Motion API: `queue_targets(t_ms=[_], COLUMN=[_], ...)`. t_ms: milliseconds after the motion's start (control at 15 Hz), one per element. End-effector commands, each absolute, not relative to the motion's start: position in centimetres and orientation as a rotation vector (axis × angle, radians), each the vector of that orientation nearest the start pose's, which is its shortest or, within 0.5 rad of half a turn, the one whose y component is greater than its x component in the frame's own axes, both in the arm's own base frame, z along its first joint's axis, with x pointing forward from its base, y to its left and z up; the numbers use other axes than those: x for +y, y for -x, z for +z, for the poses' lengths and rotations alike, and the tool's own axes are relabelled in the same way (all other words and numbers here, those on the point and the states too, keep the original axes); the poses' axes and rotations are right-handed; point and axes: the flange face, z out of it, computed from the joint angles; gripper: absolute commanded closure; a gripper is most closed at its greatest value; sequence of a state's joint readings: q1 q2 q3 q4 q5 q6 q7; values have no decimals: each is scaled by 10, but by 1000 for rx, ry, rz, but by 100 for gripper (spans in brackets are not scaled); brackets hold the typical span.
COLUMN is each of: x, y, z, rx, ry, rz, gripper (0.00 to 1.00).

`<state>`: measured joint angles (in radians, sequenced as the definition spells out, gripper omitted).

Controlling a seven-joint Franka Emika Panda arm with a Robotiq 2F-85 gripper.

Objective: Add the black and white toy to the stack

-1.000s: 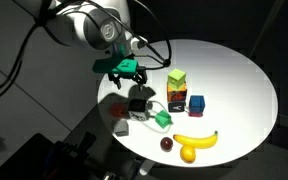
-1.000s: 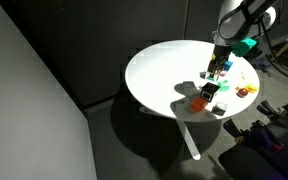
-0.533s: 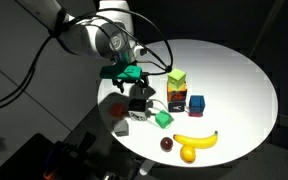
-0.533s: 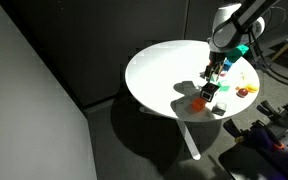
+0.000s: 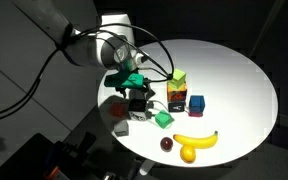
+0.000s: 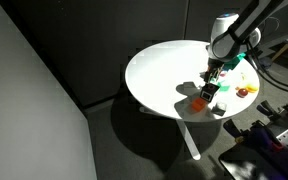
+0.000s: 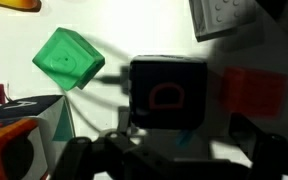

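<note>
Gripper (image 5: 137,92) low over the toy (image 7: 167,95), jaws spread wide, nothing gripped.
In both exterior views the gripper is just above the toy, which stays clearly visible. The wrist view shows it as a glossy black cube with a red letter D, lying on the round white table (image 5: 234,70) between the 2 dark, blurred fingers (image 7: 79,158), whose tips are in view above the bottom edge; contact cannot be told. The stack (image 5: 176,88) stands near: a yellow-green cube over a darker, shadowed block. A green cube (image 7: 69,58) sits tilted; a red block (image 7: 252,90) is blurred.
</note>
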<state>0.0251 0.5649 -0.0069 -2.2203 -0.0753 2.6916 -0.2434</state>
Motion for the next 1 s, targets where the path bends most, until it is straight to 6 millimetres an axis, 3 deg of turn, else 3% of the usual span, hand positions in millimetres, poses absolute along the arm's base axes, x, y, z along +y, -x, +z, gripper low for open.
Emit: queue_targets(t_ms=[0,933], x=[5,-9], y=[-530,-526], z=[101,83], rx=[-532,-438], ry=[3127,3128], rz=[131,146], gripper=[0,0])
